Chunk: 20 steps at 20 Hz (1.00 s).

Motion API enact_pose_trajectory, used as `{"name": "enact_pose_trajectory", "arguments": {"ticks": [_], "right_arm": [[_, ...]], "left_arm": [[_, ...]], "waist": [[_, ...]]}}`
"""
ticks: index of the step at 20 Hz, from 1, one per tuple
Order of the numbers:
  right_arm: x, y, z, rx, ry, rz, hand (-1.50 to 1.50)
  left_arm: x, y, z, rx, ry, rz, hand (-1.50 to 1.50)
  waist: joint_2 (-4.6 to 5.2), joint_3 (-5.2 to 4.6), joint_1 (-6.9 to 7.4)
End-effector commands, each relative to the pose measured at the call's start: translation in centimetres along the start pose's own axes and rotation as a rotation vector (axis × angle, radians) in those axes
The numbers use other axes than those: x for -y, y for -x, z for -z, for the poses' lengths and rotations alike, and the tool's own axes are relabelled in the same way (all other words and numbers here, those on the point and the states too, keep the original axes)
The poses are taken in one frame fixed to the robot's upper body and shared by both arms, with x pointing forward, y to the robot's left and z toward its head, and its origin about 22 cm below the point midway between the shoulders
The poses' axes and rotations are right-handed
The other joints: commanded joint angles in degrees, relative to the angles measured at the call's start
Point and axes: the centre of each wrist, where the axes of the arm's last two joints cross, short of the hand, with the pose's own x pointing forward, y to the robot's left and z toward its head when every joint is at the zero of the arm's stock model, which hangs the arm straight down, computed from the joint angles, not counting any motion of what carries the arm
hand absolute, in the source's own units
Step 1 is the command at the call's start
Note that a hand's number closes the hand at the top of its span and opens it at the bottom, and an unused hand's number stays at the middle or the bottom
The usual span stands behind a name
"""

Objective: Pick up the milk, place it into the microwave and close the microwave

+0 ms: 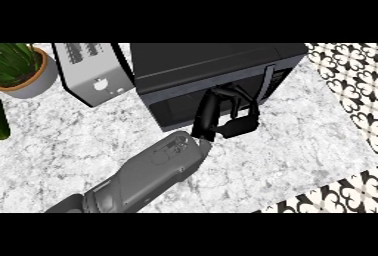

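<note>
The black microwave [214,62] stands at the back middle of the marble counter [66,145], and its dark front door [177,107] lies flush with the body. My left hand [230,117] rests against the door's front near the handle side, fingers relaxed and touching the door, holding nothing. Its grey forearm [151,172] comes in from the lower left. No milk shows anywhere in the view. My right hand is out of view.
A grey toaster-like appliance [90,70] stands just left of the microwave. A potted green plant [22,67] sits at the back left, with a green object [4,125] at the left edge. The counter ends at the right over patterned floor tiles [354,85].
</note>
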Motion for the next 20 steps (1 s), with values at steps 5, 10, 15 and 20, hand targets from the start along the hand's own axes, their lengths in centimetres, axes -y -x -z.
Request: {"name": "enact_pose_trajectory", "arguments": {"ticks": [5,10,15,20], "right_arm": [[-0.2,-0.4,0.5,0.005,-0.063,0.031,-1.5],[-0.4,-0.9,0.8,0.001,-0.096,0.032,-1.5],[-0.2,-1.3,1.1,0.006,-0.112,0.026,-1.5],[-0.3,-1.2,0.9,0.0,-0.107,0.041,-1.5]], "left_arm": [[-1.8,0.1,2.3,0.004,-0.137,0.01,1.5],[-1.9,0.4,2.3,0.018,-0.149,0.014,1.5],[-1.8,0.2,2.4,0.04,-0.159,0.009,1.5],[-2.1,1.1,1.9,0.037,-0.162,0.013,1.5]], "waist": [[0.94,-0.05,-0.66],[0.85,-0.1,-1.06],[1.18,-0.06,-1.25],[1.6,0.01,-1.72]]}}
